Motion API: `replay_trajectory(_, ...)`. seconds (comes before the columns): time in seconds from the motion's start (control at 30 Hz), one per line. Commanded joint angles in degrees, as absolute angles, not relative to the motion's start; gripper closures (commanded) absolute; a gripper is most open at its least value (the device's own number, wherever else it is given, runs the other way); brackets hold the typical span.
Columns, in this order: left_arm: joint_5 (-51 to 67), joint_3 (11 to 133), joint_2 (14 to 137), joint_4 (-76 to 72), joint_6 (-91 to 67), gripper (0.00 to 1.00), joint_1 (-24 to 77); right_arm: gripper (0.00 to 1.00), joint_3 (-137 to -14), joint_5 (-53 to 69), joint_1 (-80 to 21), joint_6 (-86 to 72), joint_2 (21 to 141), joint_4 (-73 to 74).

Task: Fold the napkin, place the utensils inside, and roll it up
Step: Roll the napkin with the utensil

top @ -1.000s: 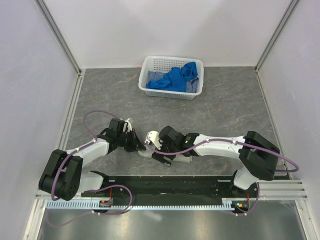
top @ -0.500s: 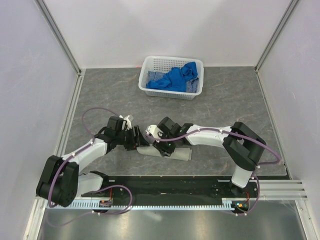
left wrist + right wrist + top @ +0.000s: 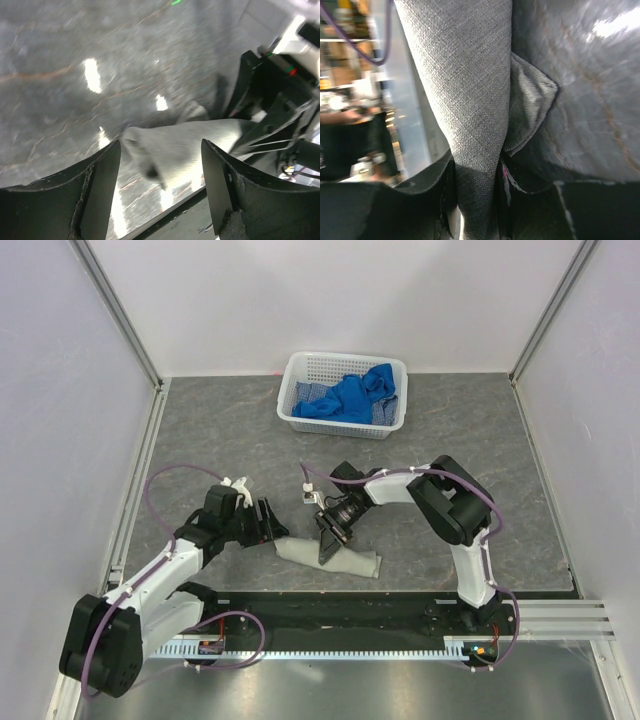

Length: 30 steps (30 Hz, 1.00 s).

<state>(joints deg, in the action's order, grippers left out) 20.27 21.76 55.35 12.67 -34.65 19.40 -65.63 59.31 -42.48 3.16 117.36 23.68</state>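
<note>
Right gripper clamped on a raised fold of the napkin; wrist view shows cloth pinched tight between the fingers. Left gripper spread wide, holding nothing, napkin's near end just beyond its fingertips. Change over the last second: both grippers were bunched together over the cloth at the front edge of the table; since then the left gripper has stayed about in place and opened, and the right arm has tucked its elbow in and turned its wrist. Napkin now lies as a long, narrow bundle between the two grippers, well apart from the basket. Fork not visible; cannot tell whether it is wrapped inside. Judgement: rolling looks largely done, final tuck or release pending.
</note>
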Motion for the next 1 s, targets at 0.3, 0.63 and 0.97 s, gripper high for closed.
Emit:
replay_trajectory(0.3, 28.38, 13.28, 56.07, -1.3, -39.89, 0.44, 19.34, 0.6, -69.08, 68.47, -38.32, 2.37, 127.26, 26.02)
replay_trajectory(0.63, 26.37, 12.3, 61.78, -3.61, -40.08, 0.84, 19.42, 0.4, -68.82, 57.08, -37.53, -1.57, 120.61, 25.23)
replay_trajectory(0.97, 27.51, 19.42, 73.02, 1.49, -36.48, 0.96, 19.16, 0.08, -57.58, 15.03, -49.88, 3.42, 92.22, 17.5)
